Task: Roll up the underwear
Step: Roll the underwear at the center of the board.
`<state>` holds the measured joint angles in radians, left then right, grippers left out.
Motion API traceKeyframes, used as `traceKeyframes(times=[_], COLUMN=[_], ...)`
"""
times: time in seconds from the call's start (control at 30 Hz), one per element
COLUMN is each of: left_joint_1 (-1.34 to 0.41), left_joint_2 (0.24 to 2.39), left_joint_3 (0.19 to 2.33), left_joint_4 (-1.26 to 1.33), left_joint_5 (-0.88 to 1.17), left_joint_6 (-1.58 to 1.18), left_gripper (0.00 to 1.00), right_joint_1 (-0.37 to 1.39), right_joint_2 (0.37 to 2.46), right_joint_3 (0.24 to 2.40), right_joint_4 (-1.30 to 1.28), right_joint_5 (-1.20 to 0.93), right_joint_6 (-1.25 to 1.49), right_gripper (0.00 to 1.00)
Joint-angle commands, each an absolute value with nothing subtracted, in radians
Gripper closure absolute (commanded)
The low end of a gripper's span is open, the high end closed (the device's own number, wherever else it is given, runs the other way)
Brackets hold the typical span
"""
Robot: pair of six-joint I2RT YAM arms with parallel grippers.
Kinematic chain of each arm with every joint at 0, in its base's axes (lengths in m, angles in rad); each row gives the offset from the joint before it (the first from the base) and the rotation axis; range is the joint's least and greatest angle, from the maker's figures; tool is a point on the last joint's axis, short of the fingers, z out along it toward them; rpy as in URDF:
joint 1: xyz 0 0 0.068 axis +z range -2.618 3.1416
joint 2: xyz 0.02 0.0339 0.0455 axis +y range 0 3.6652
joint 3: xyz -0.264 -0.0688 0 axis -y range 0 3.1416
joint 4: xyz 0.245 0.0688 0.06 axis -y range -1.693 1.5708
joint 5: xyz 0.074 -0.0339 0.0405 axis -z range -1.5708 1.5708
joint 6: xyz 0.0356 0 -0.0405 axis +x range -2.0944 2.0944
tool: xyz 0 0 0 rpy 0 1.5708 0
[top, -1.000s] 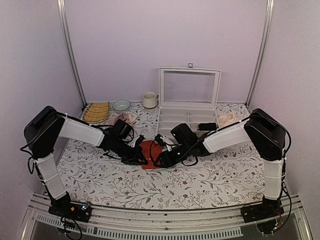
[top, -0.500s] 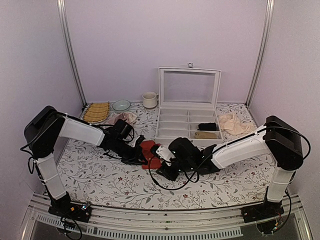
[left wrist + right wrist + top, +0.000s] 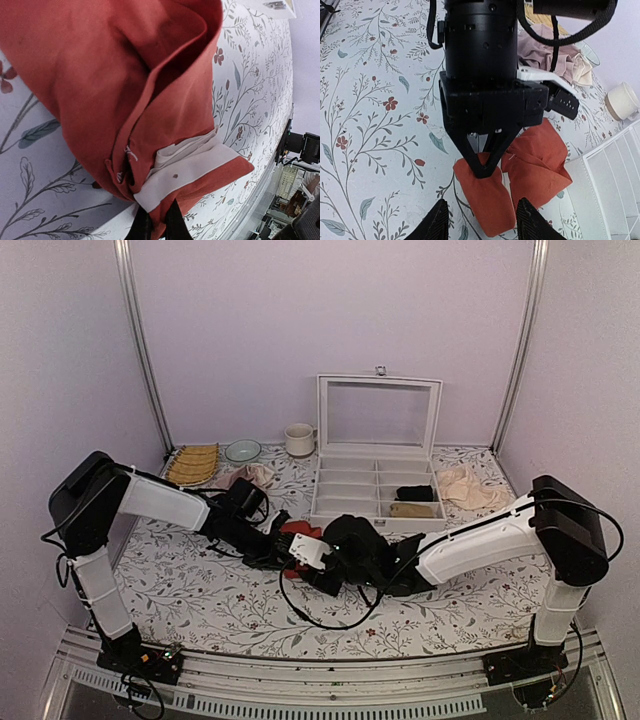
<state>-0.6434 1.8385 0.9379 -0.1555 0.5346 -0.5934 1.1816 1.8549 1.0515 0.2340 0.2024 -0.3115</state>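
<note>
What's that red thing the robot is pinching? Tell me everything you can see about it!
It's the underwear: soft red-orange cloth with a wide cream waistband peeking out at one end. It lies bunched and folded over itself, not yet a neat roll, on the flowery table near the white divided box. The left gripper pinches its edge right by the waistband.

A white box with a glass lid stands open at the back of the flowered table. Two of its compartments hold a black roll and a tan roll. Just right of the box lies a beige cloth. To the left are a mug, a small bowl, a woven mat and a pink cloth.
</note>
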Motion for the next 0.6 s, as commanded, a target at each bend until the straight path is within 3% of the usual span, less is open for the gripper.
traceKeyframes(times=[0.0,0.57], left_joint_1=[-0.657,-0.657], left_joint_2=[1.868,1.864], left_joint_3=[0.942,0.935], left_joint_4=[-0.219,-0.220], left_joint_5=[0.506,0.508], left_joint_6=[-0.571,-0.572], left_gripper=[1.00,1.00], right_joint_1=[1.175,1.147], right_joint_2=[1.935,2.035], right_joint_3=[1.086,1.081], right_joint_4=[0.258,0.238], right_joint_5=[0.180,0.128], right_joint_6=[-0.361,-0.341], right_gripper=[0.54,0.54])
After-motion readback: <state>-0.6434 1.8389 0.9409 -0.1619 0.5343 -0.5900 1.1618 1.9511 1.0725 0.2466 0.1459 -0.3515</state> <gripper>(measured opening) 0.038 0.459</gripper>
